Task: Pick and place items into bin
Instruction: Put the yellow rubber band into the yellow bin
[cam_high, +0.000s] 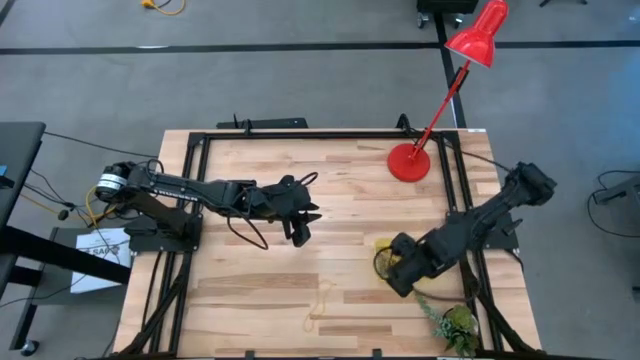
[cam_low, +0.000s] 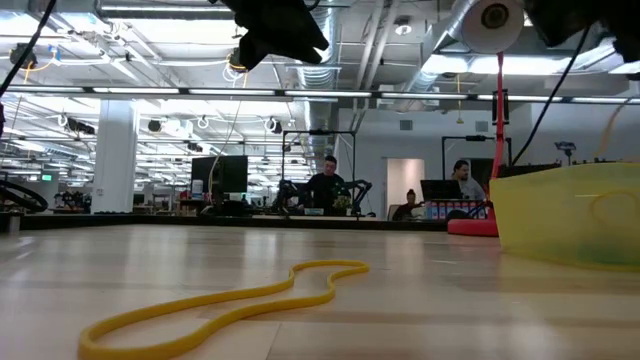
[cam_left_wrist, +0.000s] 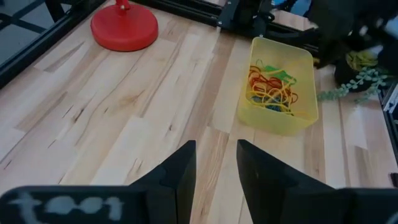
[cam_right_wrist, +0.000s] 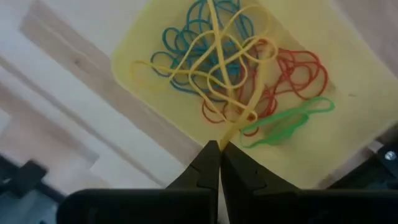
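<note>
Yellow translucent plastic forms the bin (cam_left_wrist: 277, 118), which sits on the pale wood table (cam_high: 270, 180) toward four o'clock in the high view, holding a tangle of red, blue, green and yellow bands (cam_right_wrist: 236, 68). The right gripper (cam_right_wrist: 218, 151) hangs directly above it, its fingers (cam_right_wrist: 205, 168) clenched on a yellow band (cam_right_wrist: 239, 121) whose long loop trails from the fingertips down into the pile. The left gripper (cam_high: 300, 235) hovers near the table's centre, well apart from the bin, fingers (cam_left_wrist: 177, 171) released and parted with nothing between them. One loose yellow band (cam_high: 322, 303) lies flat on the table at about six o'clock, its long axis running roughly twelve to six. A red lamp base (cam_high: 408, 162) stands toward one o'clock.
</note>
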